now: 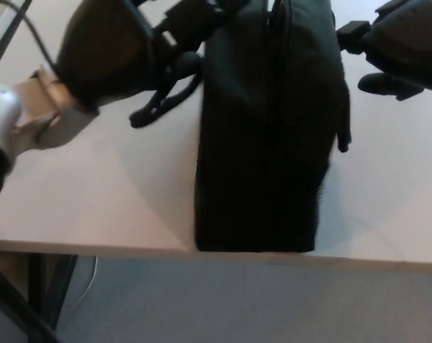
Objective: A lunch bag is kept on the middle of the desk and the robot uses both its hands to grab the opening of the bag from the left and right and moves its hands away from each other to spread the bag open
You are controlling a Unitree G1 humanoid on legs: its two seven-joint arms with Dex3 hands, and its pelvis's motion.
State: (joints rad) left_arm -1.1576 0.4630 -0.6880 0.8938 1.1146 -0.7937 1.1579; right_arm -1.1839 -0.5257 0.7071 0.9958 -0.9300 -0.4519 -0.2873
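The black lunch bag (265,136) stands upright in the middle of the desk (94,200), its near end at the front edge. Its top slit runs away from me and looks closed. My left hand (130,50) is against the bag's upper left side, fingers (194,14) spread, over the left handle (158,107). My right hand (405,46) hovers at the upper right, one fingertip (353,32) at the bag's side and another finger (387,84) held apart. The right handle (342,136) hangs close to the bag. The picture is blurred.
The desk's front edge (94,246) runs across the bottom, with grey floor (237,307) below it. A dark desk leg (16,307) shows at the lower left. A cable (30,28) trails from my left arm.
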